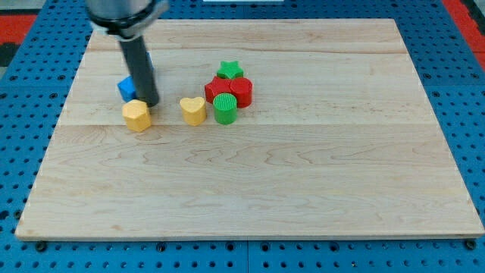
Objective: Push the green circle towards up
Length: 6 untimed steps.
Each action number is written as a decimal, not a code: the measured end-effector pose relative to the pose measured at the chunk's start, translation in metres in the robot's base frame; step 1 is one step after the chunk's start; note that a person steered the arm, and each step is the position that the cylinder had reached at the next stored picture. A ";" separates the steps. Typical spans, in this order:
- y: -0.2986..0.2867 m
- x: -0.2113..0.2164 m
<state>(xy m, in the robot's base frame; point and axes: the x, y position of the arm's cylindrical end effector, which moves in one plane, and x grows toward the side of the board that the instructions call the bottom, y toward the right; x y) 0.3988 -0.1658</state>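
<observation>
Rod (136, 64), dark and upright, comes down from the view's top left onto a pale wooden board (303, 182) that rests on a blue pegboard (455, 91). The arm carries no pincer, so nothing opens, closes or holds; it ends only in my tip (149, 104), which meets the board near its left side.

Just below my tip and slightly to the view's left sits a yellow block (137, 115) with several flat sides, so close that it seems to touch, though contact cannot be confirmed. Just above and to the view's left of my tip, partly hidden behind the rod, is a blue block (126, 89) whose shape cannot be made out.

To the view's right of my tip, near but clearly apart, lies a yellow heart (193, 111).

Further right again, just beside the heart, stands the green circle (225, 108), a ribbed round block. It lies at about the same height in the view as my tip, with the heart between the two.

Pressed against the green circle's upper side are two red blocks: one (217, 88) up and to the left, another (241, 92) up and to the right. Behind them, toward the view's top, a green star (229, 70) touches the red pair.
</observation>
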 end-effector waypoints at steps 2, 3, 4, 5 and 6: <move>-0.025 0.077; -0.002 0.090; 0.079 0.073; 0.128 0.057; 0.117 0.028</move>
